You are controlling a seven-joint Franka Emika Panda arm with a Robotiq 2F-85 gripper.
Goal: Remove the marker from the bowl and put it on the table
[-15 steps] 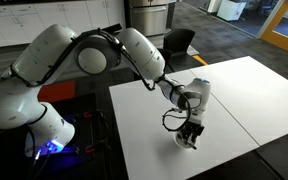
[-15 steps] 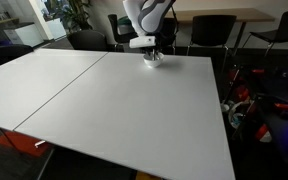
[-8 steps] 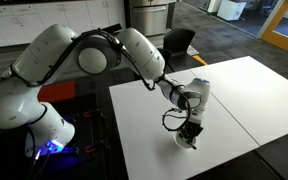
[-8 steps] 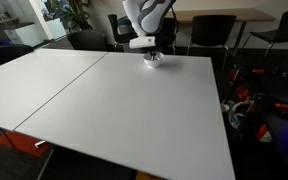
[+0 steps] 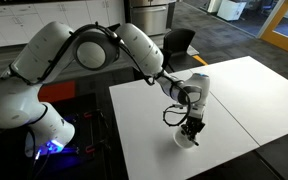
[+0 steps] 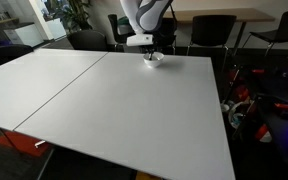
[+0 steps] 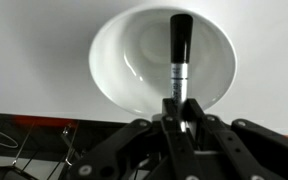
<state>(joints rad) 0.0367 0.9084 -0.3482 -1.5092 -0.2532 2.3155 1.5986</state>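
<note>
Gripped the marker (image 7: 178,55) by its near end with fingers (image 7: 166,112) clamped on it; pointed straight ahead from the fingers, above the bowl (image 7: 119,60), with tabletop (image 7: 24,50) to either side

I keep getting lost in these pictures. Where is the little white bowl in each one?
In an exterior view: bowl lower middle, under the hand.
In an exterior view: bowl top middle.
Wrist view: bowl top centre.
Shared landmark: the hand over it, gripping the marker.

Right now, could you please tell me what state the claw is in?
The claw is closed on the marker, holding it above the bowl.
</note>
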